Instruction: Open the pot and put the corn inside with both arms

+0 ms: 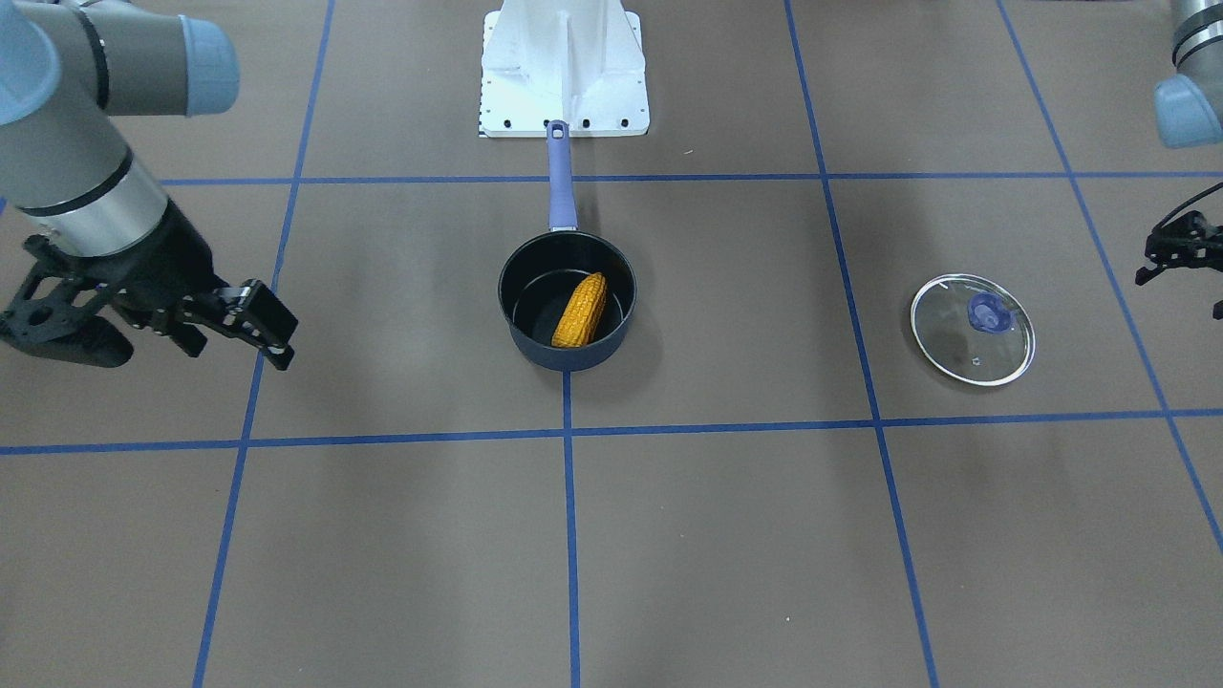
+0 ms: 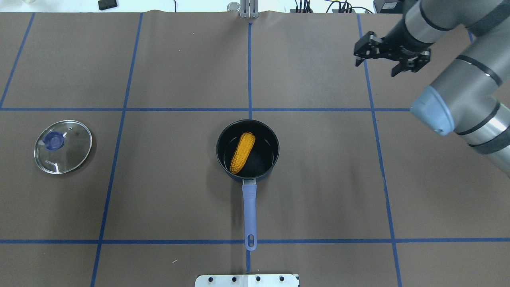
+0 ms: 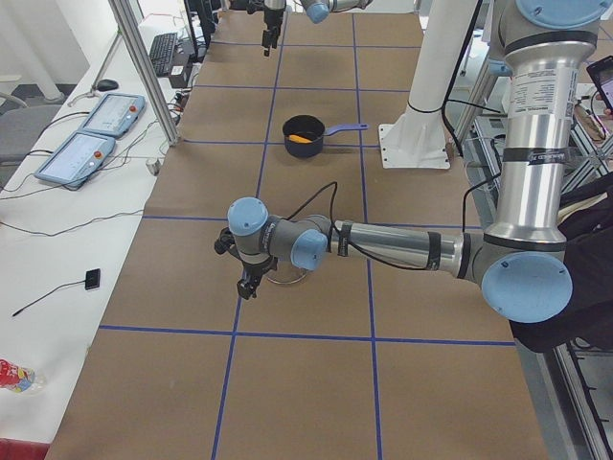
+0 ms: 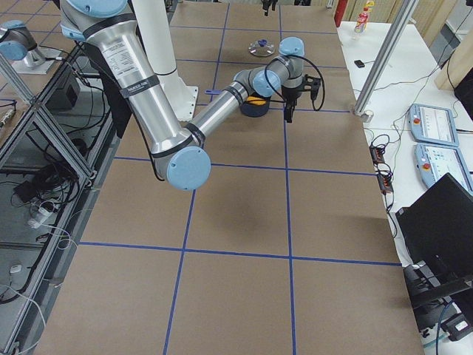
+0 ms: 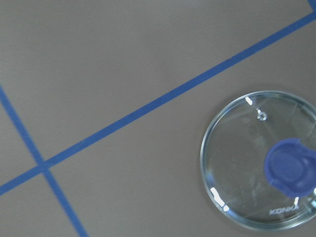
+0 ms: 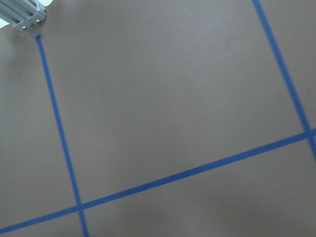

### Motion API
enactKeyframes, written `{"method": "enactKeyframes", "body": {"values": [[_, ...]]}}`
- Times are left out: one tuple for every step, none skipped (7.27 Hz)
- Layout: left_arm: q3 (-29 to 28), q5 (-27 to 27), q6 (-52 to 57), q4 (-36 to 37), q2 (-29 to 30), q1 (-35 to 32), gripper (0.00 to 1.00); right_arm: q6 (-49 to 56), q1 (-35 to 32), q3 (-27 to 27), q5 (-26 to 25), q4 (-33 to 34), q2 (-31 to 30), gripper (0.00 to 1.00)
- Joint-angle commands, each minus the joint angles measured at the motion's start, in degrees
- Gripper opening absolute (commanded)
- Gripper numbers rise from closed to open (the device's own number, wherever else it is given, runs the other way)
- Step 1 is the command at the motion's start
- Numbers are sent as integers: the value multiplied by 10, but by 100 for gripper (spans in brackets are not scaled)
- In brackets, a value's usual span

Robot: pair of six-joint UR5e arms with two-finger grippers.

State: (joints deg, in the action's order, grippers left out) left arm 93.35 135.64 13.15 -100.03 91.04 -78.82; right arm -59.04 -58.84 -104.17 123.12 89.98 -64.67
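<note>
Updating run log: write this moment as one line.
dark navy saucepan: uncovered | yellow toy corn cob: inside | round glass lid: on table | right pincer: open, empty

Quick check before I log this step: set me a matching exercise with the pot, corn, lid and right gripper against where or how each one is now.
Things:
1. pot
2. corn
3. lid
4. right gripper

States:
A. flat on the table, on the robot's left
B. open and empty, raised on the robot's right
C. lying inside the pot
D. uncovered, in the middle, handle toward the robot

Pairs: 1-D; 2-C; 3-A; 4-B
</note>
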Motion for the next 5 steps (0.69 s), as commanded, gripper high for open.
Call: {"method": "enactKeyframes", "body": {"values": [[0,1,71,38,0,-42,98,192,-77,2,33,-1,-83,100],[-3,0,74,40,-1,-53,98,268,-123,3,41,0,-112,100],[-7,0,76,40,-1,-58,98,331,-161,4,57,0,-146,100],[-11,1,77,40,-1,-65,98,382,-197,3,71,0,-173,100],[-11,1,77,39,-4,-69,98,405,-225,2,94,-1,-194,100]]}}
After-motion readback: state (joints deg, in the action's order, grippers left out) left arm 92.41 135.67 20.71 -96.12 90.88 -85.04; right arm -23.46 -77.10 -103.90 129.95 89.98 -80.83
